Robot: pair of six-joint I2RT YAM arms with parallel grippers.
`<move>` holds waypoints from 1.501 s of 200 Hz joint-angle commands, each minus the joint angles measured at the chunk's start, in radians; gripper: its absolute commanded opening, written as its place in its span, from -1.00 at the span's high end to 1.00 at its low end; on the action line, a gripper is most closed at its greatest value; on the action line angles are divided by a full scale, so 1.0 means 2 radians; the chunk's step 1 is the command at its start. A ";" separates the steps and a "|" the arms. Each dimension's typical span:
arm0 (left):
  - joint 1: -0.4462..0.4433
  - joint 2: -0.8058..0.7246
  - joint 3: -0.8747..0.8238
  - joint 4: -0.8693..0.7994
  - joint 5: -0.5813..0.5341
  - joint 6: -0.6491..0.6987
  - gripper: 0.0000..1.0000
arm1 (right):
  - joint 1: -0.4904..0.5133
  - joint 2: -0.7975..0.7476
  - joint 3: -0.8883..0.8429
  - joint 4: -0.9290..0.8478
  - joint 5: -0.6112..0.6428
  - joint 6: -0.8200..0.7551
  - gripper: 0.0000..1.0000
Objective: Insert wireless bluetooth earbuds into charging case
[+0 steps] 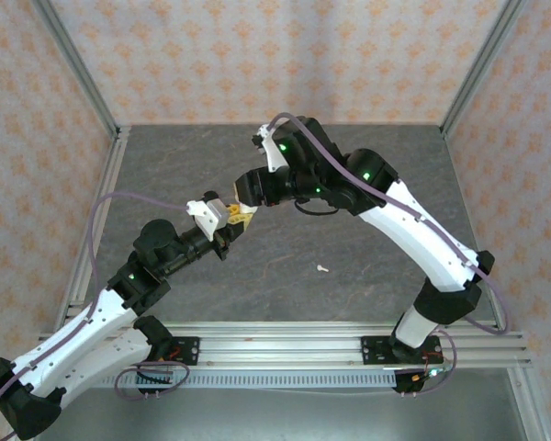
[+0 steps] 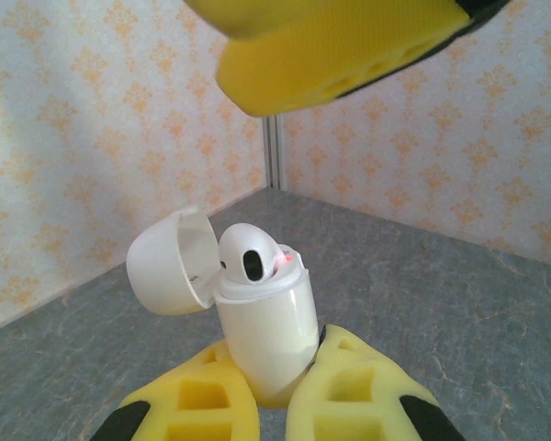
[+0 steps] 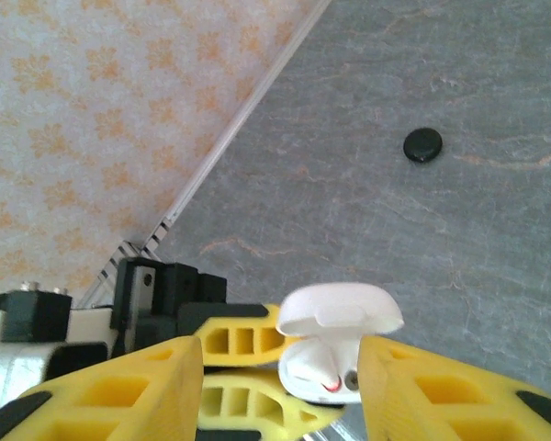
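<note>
The white charging case [image 2: 271,322] stands upright with my left gripper [image 2: 275,390] shut on its lower body. Its lid [image 2: 170,262] is swung open to the left. One white earbud [image 2: 248,255] sits in the case's top, beside a small red light. My right gripper [image 3: 280,360] hangs just above the case [image 3: 326,372] with its yellow fingers [image 3: 129,390] part open either side, holding nothing. A finger [image 2: 340,46] of it shows at the top of the left wrist view. In the top view both grippers meet mid-table, left gripper [image 1: 230,223] and right gripper [image 1: 244,197]. A second earbud [image 1: 322,269] lies on the table.
A small black round disc [image 3: 422,145] lies on the grey table [image 1: 367,175] beyond the case. Patterned walls and aluminium posts enclose the table on three sides. A metal rail [image 1: 285,344] runs along the near edge.
</note>
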 commanded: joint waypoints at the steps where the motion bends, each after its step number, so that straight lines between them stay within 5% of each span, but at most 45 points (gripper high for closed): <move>1: -0.001 -0.004 0.012 0.014 0.012 -0.011 1.00 | -0.028 -0.043 -0.048 0.027 -0.005 0.042 0.03; 44: -0.001 -0.007 0.024 0.017 0.019 -0.018 1.00 | -0.123 -0.162 -0.274 0.253 -0.144 0.216 -0.05; 102: -0.001 0.014 0.049 0.039 0.028 -0.026 1.00 | -0.131 -0.178 -0.353 0.391 -0.196 0.341 -0.10; 300: -0.001 0.066 0.077 0.086 -0.020 -0.059 1.00 | -0.119 -0.176 -0.426 0.518 -0.206 0.436 -0.10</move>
